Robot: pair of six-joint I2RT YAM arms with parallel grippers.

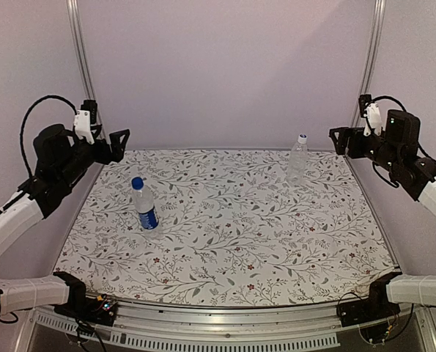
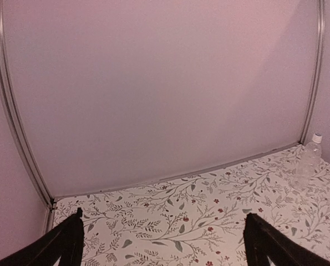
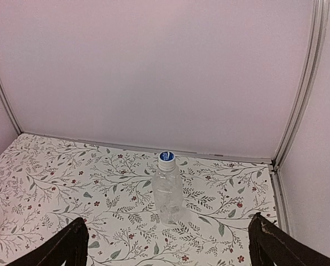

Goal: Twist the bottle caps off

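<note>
A clear bottle with a blue label band (image 1: 145, 207) and a solid blue cap (image 1: 137, 182) stands upright on the left of the floral mat. A plain clear bottle (image 1: 297, 160) with a whitish cap with blue on top (image 1: 302, 138) stands upright at the back right. It also shows in the right wrist view (image 3: 167, 194) with its cap (image 3: 166, 158), and far right in the left wrist view (image 2: 308, 163). My left gripper (image 1: 119, 141) (image 2: 163, 217) is open and empty, raised at the back left. My right gripper (image 1: 339, 139) (image 3: 168, 219) is open and empty, raised just right of the plain bottle.
The floral mat (image 1: 232, 235) covers the table. Plain walls and metal frame posts (image 1: 79, 51) close in the back and sides. A metal rail (image 1: 225, 326) runs along the near edge by the arm bases.
</note>
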